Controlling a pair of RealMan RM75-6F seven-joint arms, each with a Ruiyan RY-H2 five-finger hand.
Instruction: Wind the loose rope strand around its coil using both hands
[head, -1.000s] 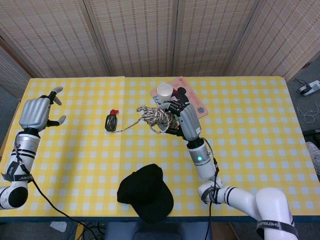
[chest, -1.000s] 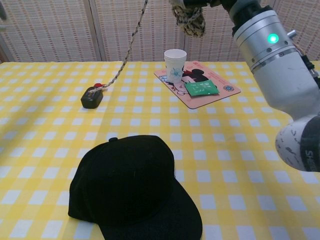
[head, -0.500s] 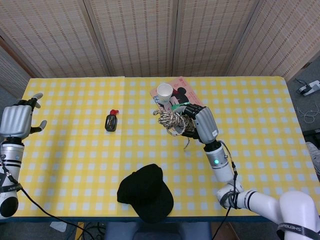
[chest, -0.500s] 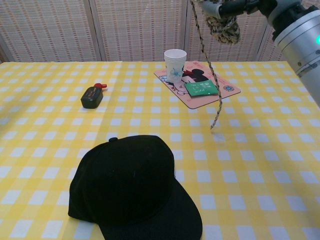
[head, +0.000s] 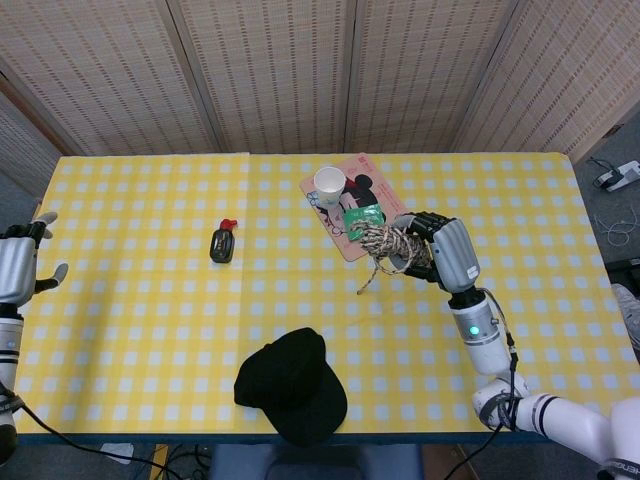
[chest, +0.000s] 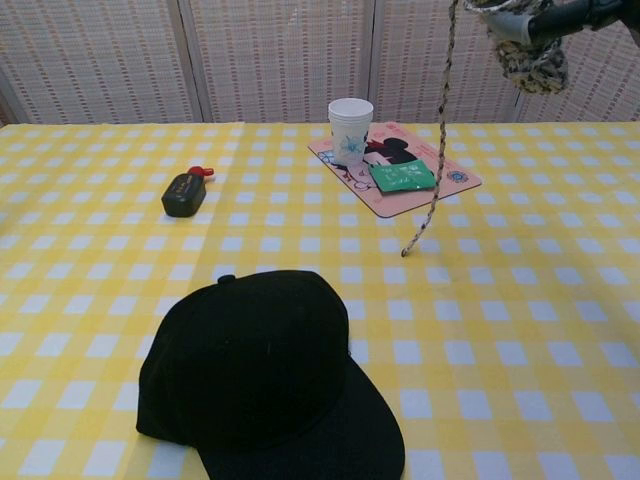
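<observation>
Comparing against the frames a second back: the right arm has swung the whole load toward the surface's right side, and the right hand (head: 447, 252) now grasps the rope coil (head: 392, 244) in the air, off the front right corner of the pink mat (head: 352, 210) in the head view. The left arm has pulled back toward the left edge; the left hand (head: 18, 266) sits there half out of frame, fingers apart, holding nothing, well apart from the coil. The loose strand (chest: 432, 150), earlier trailing toward the black bottle (head: 221, 243) near mid-surface, has come free of it and hangs straight down from the coil, its tip just above the yellow check cloth in the chest view. Judgement: the strand is clear to wind, but no turn is on yet, and the left hand must cross most of the surface to take the dangling end. The black cap (head: 292, 386) at the front edge and the paper cup (head: 329, 182) on the mat are unmoved.
</observation>
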